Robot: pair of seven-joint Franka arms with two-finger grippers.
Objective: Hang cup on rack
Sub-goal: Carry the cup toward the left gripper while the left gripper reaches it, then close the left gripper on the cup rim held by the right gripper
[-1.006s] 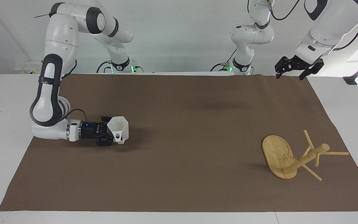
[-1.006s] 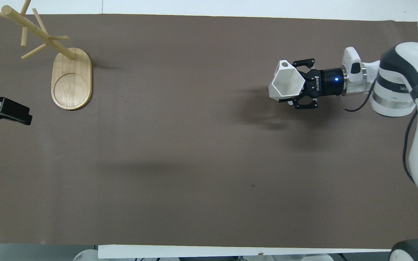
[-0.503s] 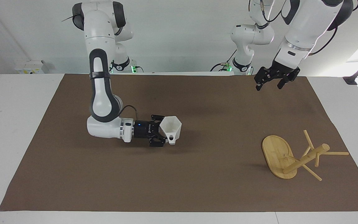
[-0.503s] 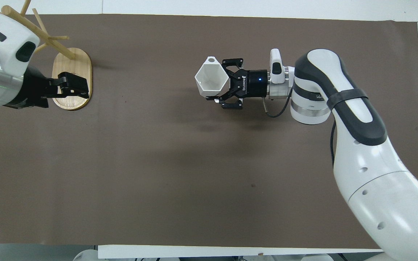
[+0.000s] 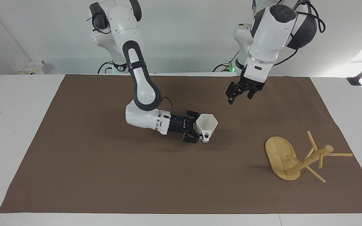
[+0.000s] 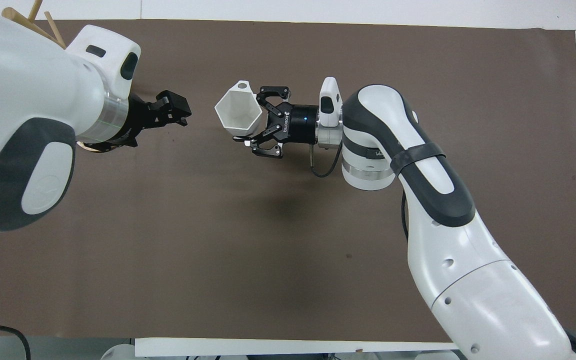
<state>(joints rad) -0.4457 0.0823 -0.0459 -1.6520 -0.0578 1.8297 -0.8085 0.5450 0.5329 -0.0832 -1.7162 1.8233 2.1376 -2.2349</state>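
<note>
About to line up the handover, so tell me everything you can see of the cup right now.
The cup is small, white and plastic-looking, with faceted six-sided walls that taper to a narrower bottom. A small tab with a round hole sticks out at its rim. It looks empty and undamaged. It sits upright, mouth up, held off the brown mat over its middle. The right gripper, reaching in sideways, is shut on its wall; nothing else touches it. The left gripper hangs apart from it.
</note>
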